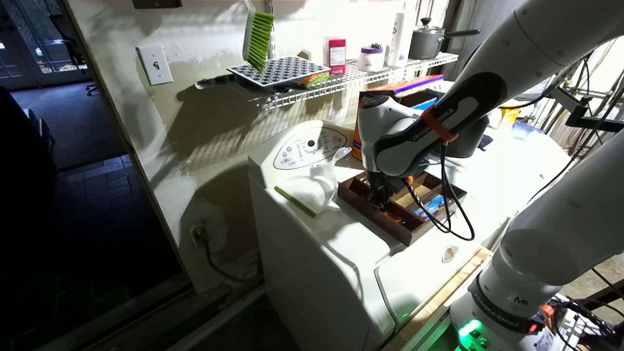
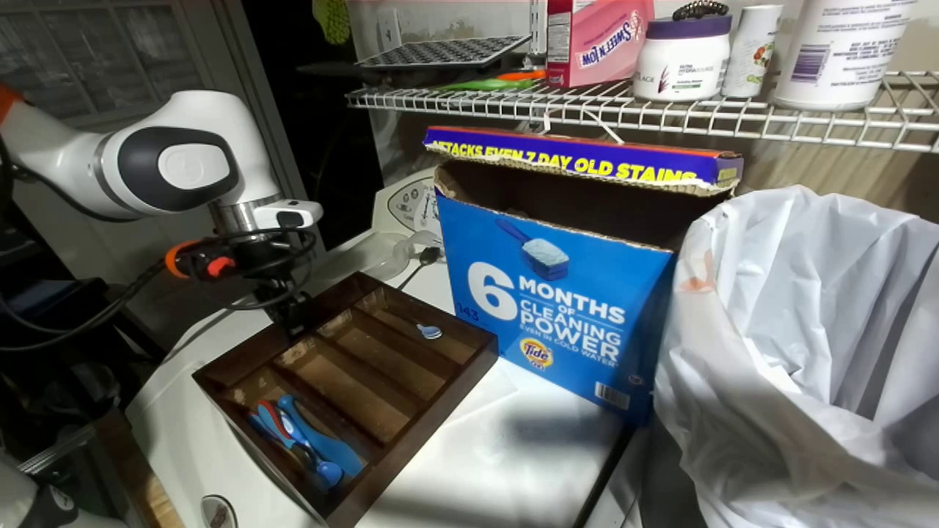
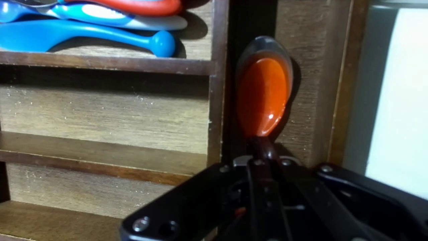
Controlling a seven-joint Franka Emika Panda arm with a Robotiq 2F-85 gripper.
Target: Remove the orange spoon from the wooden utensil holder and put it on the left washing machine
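Note:
The orange spoon [image 3: 264, 90] lies bowl up in the long side compartment of the wooden utensil holder [image 3: 218, 100]. A clear spoon-shaped edge shows around its bowl. A bit of orange shows in an exterior view [image 1: 394, 217]; it is hidden in the exterior view with the blue carton. My gripper [image 3: 267, 160] is down in that compartment, its fingers close together around the spoon's dark-looking neck. The gripper also shows in both exterior views [image 1: 378, 199] [image 2: 293, 323]. The holder [image 1: 373, 218] [image 2: 429, 433] stands on the white left washing machine [image 1: 351, 239].
Blue utensils [image 2: 308, 440] lie in another compartment, a small spoon [image 2: 429, 331] in a further one. A clear plastic piece with a green edge [image 1: 295, 201] lies beside the holder. A blue carton [image 2: 543, 315] and a white-bagged bin [image 2: 792, 352] stand nearby, under a wire shelf [image 2: 469, 103].

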